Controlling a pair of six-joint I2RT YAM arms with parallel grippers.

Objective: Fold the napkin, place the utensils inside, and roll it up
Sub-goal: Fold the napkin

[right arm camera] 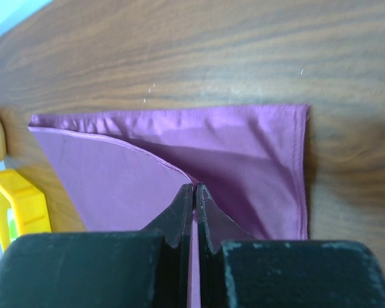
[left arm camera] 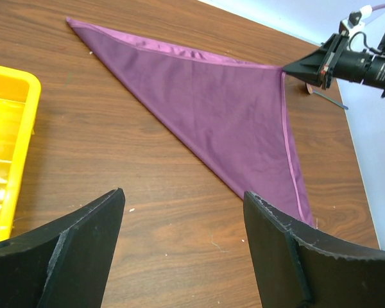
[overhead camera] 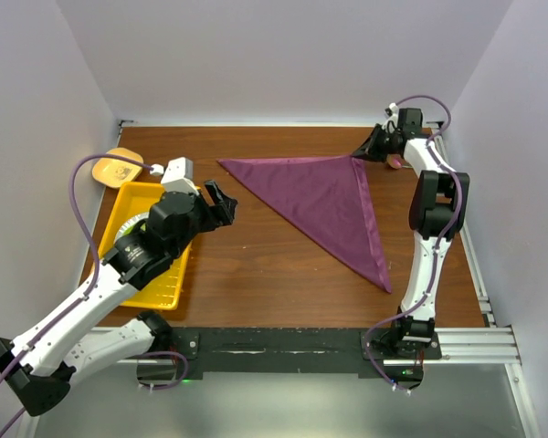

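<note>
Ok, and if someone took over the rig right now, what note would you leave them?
The left gripper is open and empty, above the table beside the tray.
The right gripper is shut on the far right corner of the napkin, with the top layer slightly lifted.
The napkin lies on the table, folded into a triangle.
One utensil shows; the left arm hides much of the tray.
Done: the diagonal fold.
Left: let go of the corner, lay the utensils in, roll it up.
</note>
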